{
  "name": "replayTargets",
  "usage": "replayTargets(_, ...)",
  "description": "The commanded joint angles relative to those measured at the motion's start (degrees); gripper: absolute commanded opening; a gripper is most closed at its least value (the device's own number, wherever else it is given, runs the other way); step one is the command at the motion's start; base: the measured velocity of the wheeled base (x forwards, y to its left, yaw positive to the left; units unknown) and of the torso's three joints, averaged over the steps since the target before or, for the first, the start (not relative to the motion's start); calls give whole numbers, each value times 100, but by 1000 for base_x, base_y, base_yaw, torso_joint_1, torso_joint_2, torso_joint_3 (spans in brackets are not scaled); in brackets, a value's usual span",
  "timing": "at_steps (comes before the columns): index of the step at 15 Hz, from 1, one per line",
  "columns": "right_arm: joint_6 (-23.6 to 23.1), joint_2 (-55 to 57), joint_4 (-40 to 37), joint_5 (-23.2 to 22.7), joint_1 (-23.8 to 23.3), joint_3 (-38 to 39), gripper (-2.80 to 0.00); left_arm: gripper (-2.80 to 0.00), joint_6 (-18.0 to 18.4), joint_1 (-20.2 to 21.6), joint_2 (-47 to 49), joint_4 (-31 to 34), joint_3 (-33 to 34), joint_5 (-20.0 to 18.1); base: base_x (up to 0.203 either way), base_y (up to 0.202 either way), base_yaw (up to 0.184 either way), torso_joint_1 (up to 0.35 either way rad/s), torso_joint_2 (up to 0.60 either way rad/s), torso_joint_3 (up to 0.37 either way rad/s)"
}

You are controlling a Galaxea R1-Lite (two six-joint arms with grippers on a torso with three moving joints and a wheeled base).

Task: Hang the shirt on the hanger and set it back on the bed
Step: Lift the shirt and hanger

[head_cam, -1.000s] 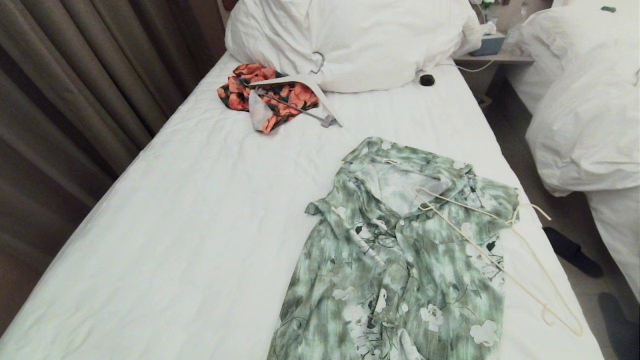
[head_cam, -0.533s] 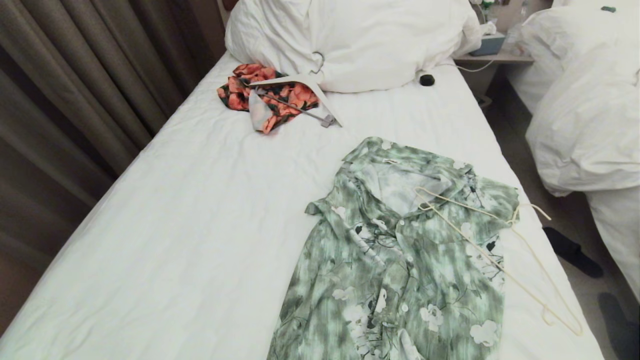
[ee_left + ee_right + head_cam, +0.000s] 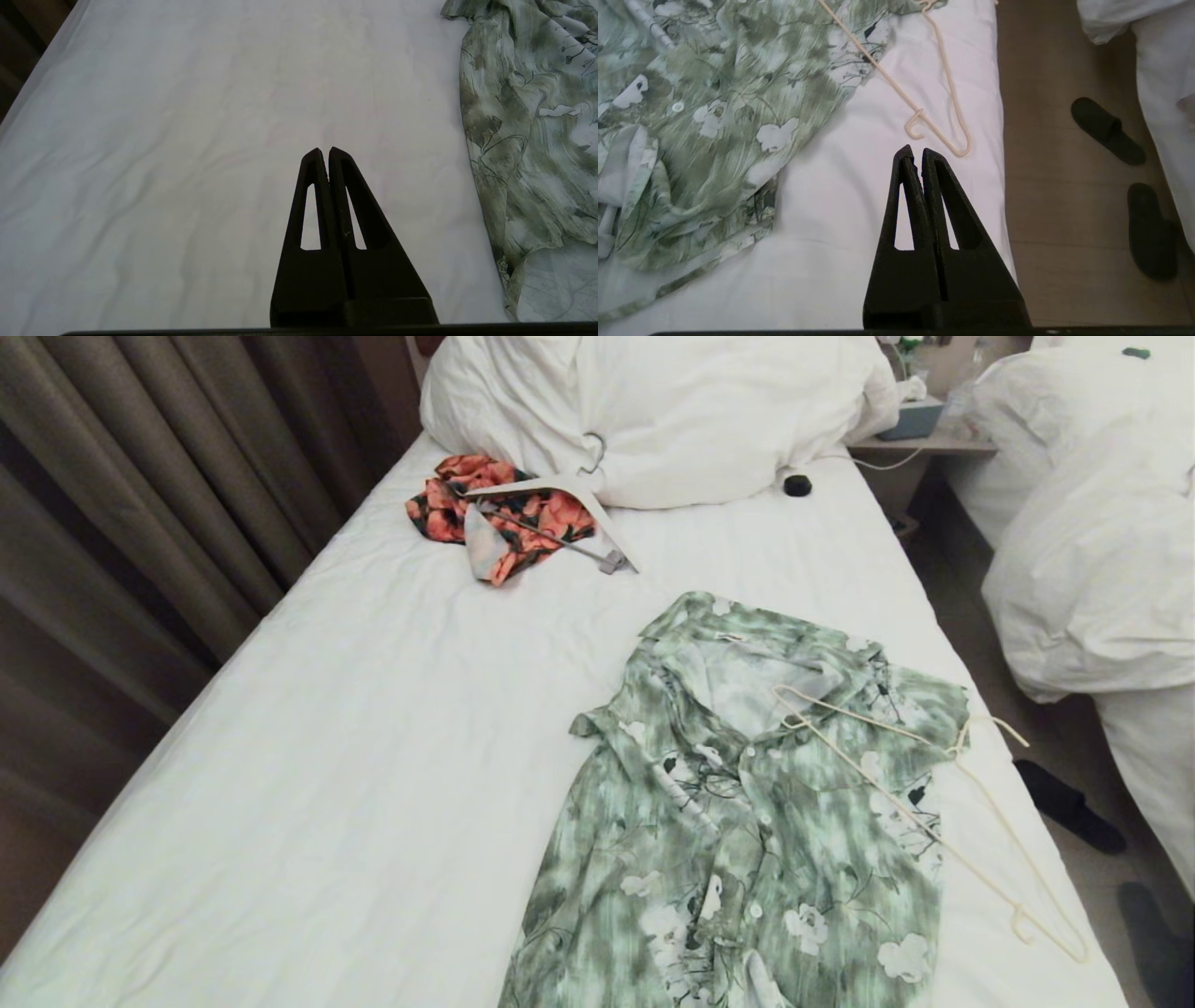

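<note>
lying flat: shirt [image 3: 738,821], hanger [image 3: 934,821] across it, unlabelled

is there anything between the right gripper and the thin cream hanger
Nothing visible. In the right wrist view, only bare white sheet of the bed separates the shut right gripper from the thin cream wire-like hanger. The hanger's far end lies on top of the green-and-white floral shirt, not under it.

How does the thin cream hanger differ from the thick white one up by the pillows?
The thin cream wire-like hanger is a slim outline lying partly on the green floral shirt. The thick flat white hanger has a metal hook and rests on an orange-and-black garment. Both lie on the white-sheeted bed.
</note>
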State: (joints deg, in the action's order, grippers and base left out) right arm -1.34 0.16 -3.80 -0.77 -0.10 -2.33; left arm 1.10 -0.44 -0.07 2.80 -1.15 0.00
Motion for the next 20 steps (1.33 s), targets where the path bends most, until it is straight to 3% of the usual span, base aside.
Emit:
replayTargets(1, -11, 147, -33, -7, 1, -238, -280, -280, -3, 0, 7, 1, 0, 0, 0, 0, 0, 0, 0, 0)
replayTargets(9, 221, 2479, -295, -159, 12, -1301, -280, -280, 4, 0, 7, 1, 0, 0, 0, 0, 0, 0, 0, 0)
replayTargets(14, 1222, 4245, -236, -473, 8, -1893, -280, -280, 4, 0, 7, 1, 0, 0, 0, 0, 0, 0, 0, 0)
replayTargets(20, 1394, 5670, 135, -1058, -177, -2227, -280, -280, -2, 0, 7, 1, -3, 0, 0, 0, 0, 0, 0, 0)
